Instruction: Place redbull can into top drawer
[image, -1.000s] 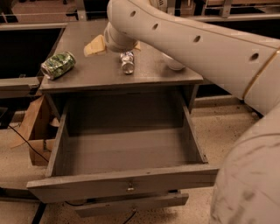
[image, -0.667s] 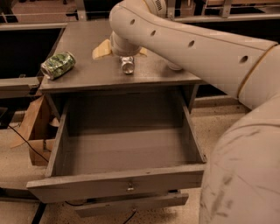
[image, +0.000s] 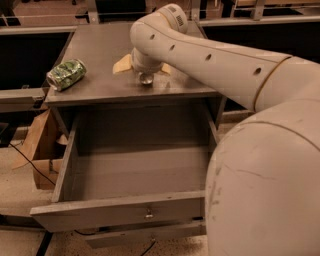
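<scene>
The hand (image: 144, 69) is low over the desk (image: 100, 47), near the middle of its front edge and half hidden under the arm's wrist. Its tan fingers (image: 122, 64) are spread wide either side of the redbull can (image: 146, 78), whose silver end peeks out beneath. The drawer (image: 120, 212) hangs pulled out below the front edge, and a green can (image: 66, 74) lies on its side at the front left corner.
</scene>
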